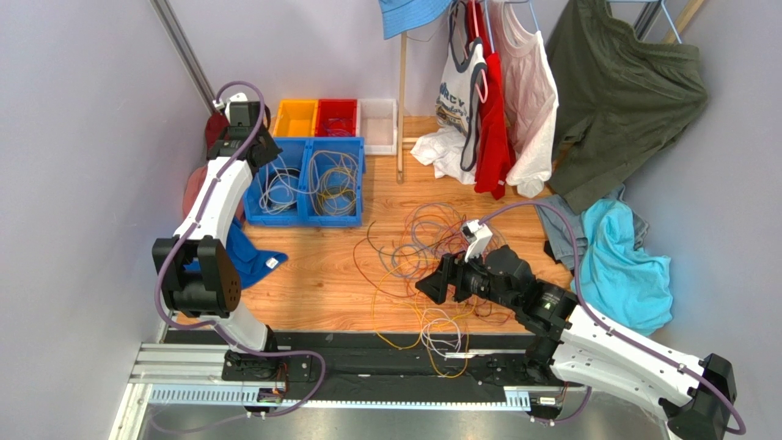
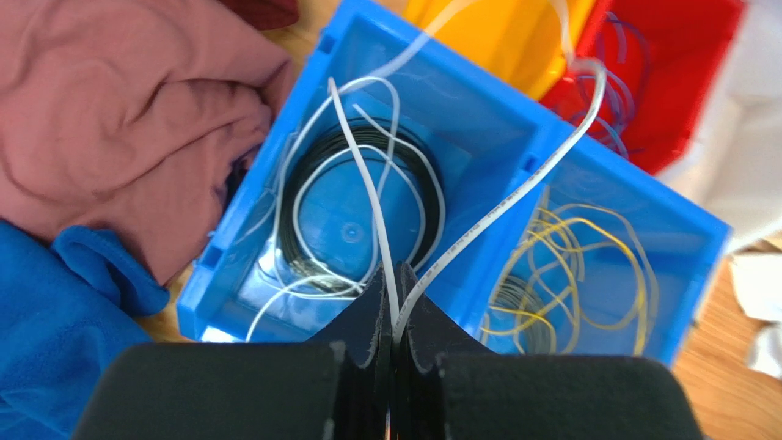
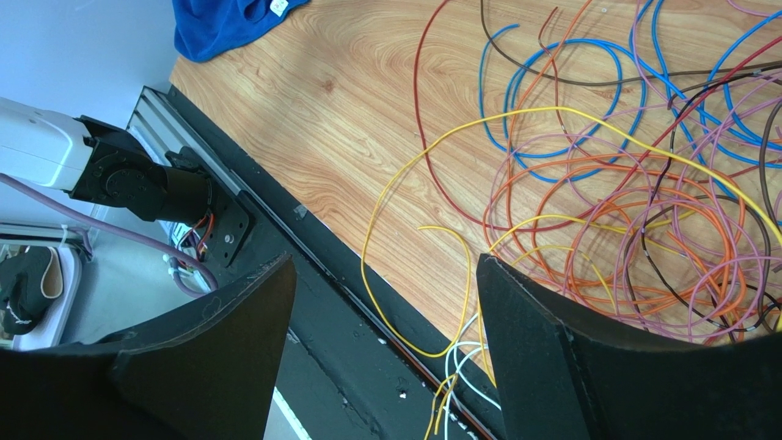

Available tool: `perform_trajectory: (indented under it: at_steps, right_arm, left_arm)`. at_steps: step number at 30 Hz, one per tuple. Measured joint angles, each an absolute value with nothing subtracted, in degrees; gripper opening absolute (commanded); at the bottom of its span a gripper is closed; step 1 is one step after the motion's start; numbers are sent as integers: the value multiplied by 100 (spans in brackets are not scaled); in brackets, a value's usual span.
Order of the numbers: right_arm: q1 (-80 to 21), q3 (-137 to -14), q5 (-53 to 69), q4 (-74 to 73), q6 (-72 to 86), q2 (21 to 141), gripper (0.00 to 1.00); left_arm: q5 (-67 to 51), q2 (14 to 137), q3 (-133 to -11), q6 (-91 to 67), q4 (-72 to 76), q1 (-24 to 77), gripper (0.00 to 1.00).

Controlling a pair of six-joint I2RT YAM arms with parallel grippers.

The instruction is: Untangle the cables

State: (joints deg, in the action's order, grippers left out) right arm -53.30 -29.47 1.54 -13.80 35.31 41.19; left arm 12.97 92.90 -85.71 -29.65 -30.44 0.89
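A tangle of cables (image 1: 431,247) in orange, purple, yellow, blue, red and brown lies on the wooden table; in the right wrist view the cables (image 3: 642,229) fill the upper right. My right gripper (image 1: 427,286) (image 3: 385,302) hangs open over the tangle's near left edge, where a yellow loop (image 3: 385,211) and white strands cross the black rail between its fingers. My left gripper (image 1: 272,153) (image 2: 393,286) is shut on a white cable (image 2: 365,183) above the blue bin (image 1: 363,183) (image 2: 496,119). Its left compartment holds white cables and a dark coil, its right one yellow cables (image 2: 578,266).
Orange (image 1: 296,117), red (image 1: 337,116) and white (image 1: 378,115) bins stand behind the blue one. Clothes hang on a rack (image 1: 514,92) at the back. A blue cloth (image 1: 243,252) lies left, a teal one (image 1: 624,266) right. A black rail (image 1: 367,357) borders the near edge.
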Motion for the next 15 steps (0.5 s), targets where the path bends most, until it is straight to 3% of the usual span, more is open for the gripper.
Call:
perform_trajectory:
  at_steps: [15]
  right_arm:
    - [-5330,-2886,156,-1177,3535,4311,75]
  left_arm:
    - [2440,8320,-8329,-2515,-2021,-86,0]
